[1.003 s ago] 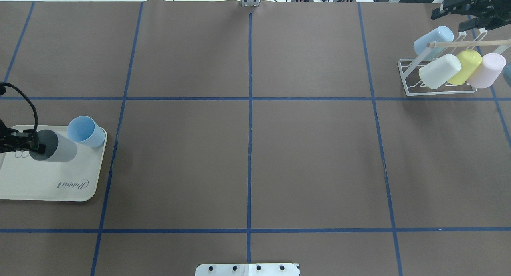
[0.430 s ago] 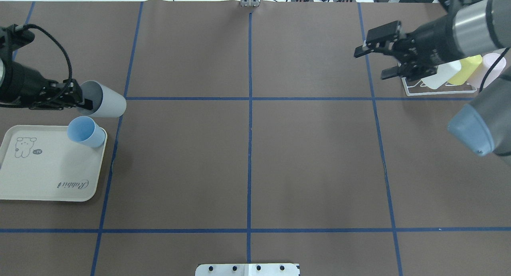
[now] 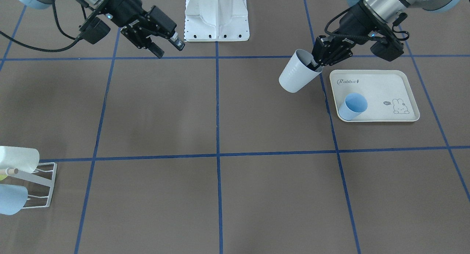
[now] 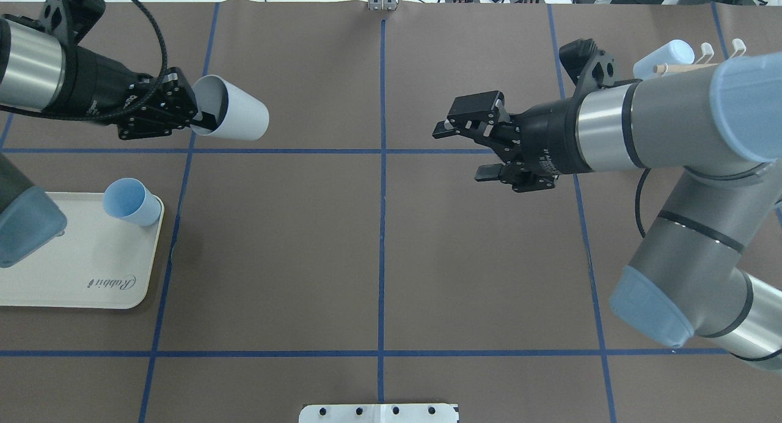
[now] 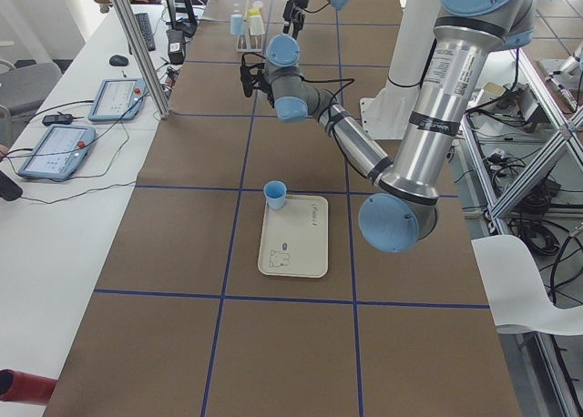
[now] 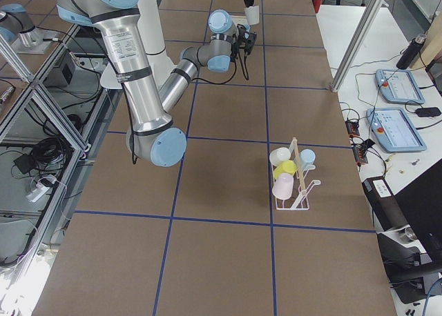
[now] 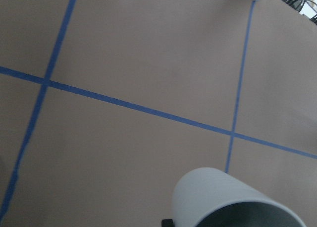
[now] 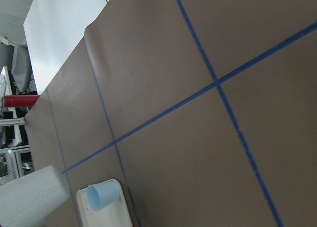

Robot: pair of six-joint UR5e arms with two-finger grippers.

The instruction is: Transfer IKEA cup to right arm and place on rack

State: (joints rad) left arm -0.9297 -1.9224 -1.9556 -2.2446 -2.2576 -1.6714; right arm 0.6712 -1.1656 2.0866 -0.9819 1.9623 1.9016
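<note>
The IKEA cup (image 4: 238, 115) is pale grey and hangs tilted above the table, mouth toward my left gripper (image 4: 201, 118). That gripper is shut on its rim, one finger inside; the same grip shows from the front, cup (image 3: 295, 77) under gripper (image 3: 316, 64). The cup's rim fills the bottom of the left wrist view (image 7: 233, 202). My right gripper (image 4: 465, 151) is open and empty right of the centre line, pointing toward the cup across a wide gap. The white wire rack (image 6: 297, 181) stands at the far right, mostly behind my right arm in the overhead view.
A cream rabbit-print tray (image 4: 91, 276) lies at the left edge with a light blue cup (image 4: 129, 201) on its far corner. Several pastel cups (image 6: 284, 170) hang on the rack. The robot's base plate (image 3: 216, 15) sits at mid-table edge.
My left gripper has carried the grey cup off the tray, up and rightward toward the centre. My right arm has swung from the rack leftward toward the middle, gripper open.
</note>
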